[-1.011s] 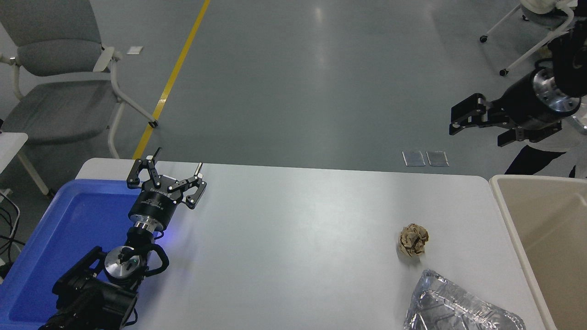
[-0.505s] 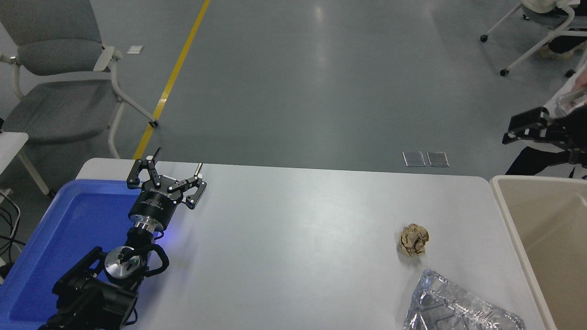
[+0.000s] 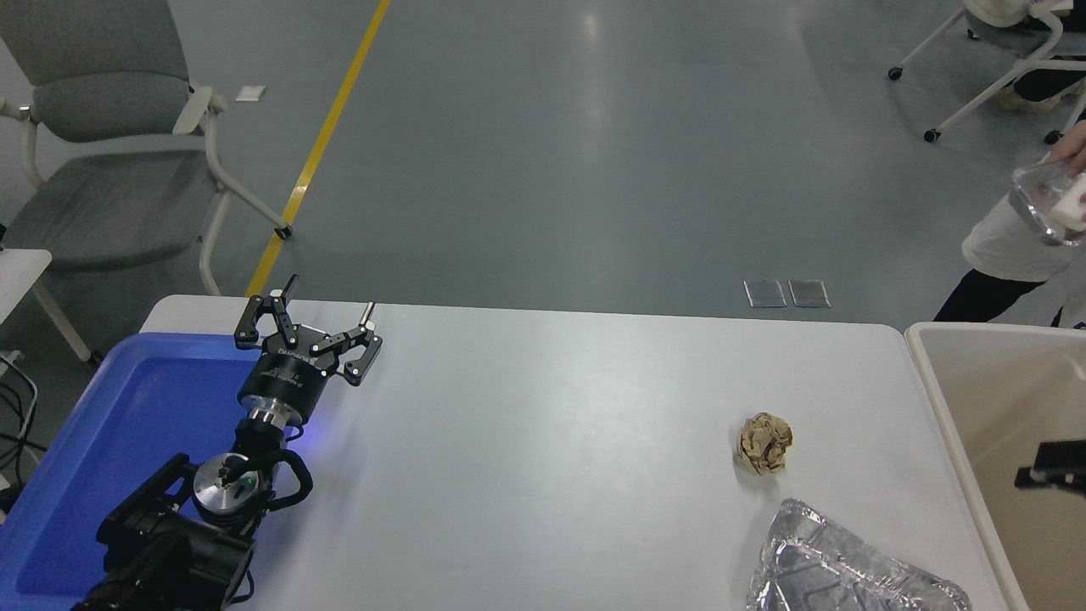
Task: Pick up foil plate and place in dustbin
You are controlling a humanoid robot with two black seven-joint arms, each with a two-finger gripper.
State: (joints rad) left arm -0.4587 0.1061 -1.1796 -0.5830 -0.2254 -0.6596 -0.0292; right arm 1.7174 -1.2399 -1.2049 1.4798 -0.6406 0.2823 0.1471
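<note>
Foil plate (image 3: 840,568) untouched at near right of table (image 3: 543,441), just left of dustbin (image 3: 933,399): nothing picked up, everything left to do. Right gripper (image 3: 1052,475) barely showing over the bin at right edge, state impossible to tell. Left gripper (image 3: 307,327) parked wide over blue tray (image 3: 127,407). Brown paper ball (image 3: 764,443) just beyond the plate, hardly obstructing.

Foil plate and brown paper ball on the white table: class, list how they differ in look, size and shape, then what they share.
The foil plate is shiny silver; the paper ball is dull brown. The foil plate is much larger and lies flat with embossed ridges; the paper ball is a small crumpled lump. The foil plate runs off the picture's bottom edge; the paper ball shows whole. Both rest on the table, untouched.
</note>
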